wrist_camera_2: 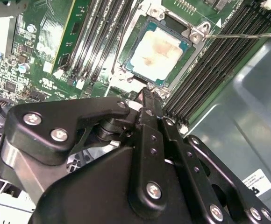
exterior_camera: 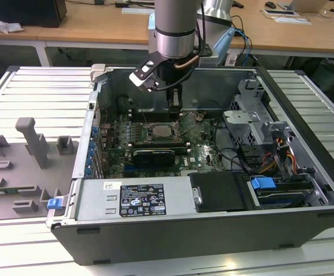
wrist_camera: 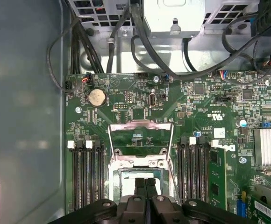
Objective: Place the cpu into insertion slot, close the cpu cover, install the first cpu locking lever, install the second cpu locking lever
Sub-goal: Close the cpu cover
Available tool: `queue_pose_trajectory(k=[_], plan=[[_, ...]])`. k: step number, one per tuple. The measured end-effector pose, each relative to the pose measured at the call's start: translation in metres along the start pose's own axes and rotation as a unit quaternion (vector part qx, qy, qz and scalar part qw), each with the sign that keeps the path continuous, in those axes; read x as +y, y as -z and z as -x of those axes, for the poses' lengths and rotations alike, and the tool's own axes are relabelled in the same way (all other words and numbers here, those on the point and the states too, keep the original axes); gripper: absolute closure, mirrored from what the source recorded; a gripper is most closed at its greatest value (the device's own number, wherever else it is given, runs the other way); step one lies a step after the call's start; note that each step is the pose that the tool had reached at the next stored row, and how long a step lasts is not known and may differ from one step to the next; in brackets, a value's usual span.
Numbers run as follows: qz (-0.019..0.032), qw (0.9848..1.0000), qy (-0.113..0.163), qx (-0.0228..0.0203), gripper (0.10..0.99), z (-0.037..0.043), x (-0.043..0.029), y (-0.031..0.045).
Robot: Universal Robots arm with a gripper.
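The arm is reaching down into the open computer case (exterior_camera: pixel 213 230) in the exterior view, and the gripper (exterior_camera: pixel 174 106) is hanging just above the board, close beside the socket area. From out here the cpu (exterior_camera: pixel 164 131) is showing as a pale square in the middle of the green board.

The second wrist view is giving the chip itself: the cpu (wrist_camera_2: pixel 160 49) is sitting flat in the insertion slot (wrist_camera_2: pixel 127 73), its metal top bare and blotched with brownish marks. The gripper (wrist_camera_2: pixel 147 93) is hovering at the socket's near edge. A thin locking lever (wrist_camera_2: pixel 238 35) is sticking out over the long black memory slots (wrist_camera_2: pixel 205 65).

The first wrist view is adding what the other is missing: the cpu cover (wrist_camera: pixel 140 162) is lying swung open on the far side of the socket, green board showing through its window. Here the gripper (wrist_camera: pixel 145 183) is showing its two fingers pressed together with nothing between them, covering most of the socket. A round coin battery (wrist_camera: pixel 97 97) is sitting further up the board.
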State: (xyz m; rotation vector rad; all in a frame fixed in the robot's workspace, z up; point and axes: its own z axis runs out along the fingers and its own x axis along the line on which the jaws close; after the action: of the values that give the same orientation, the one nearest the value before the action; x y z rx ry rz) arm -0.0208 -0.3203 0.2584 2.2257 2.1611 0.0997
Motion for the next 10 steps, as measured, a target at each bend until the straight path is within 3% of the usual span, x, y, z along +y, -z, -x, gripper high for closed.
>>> queue_pose_trajectory(k=[3, 5, 7, 10], plan=[[0.0001, 1.0000, 0.000, 0.0000, 0.980, -0.0002, 0.0043, -0.0002], [0.0000, 1.0000, 0.000, 0.0001, 0.980, -0.0006, 0.0201, -0.0013], [0.0000, 1.0000, 0.000, 0.0000, 0.980, -0.0009, 0.0295, -0.0018], [0.0000, 1.0000, 0.000, 0.0000, 0.980, -0.0011, 0.0335, 0.0019]])
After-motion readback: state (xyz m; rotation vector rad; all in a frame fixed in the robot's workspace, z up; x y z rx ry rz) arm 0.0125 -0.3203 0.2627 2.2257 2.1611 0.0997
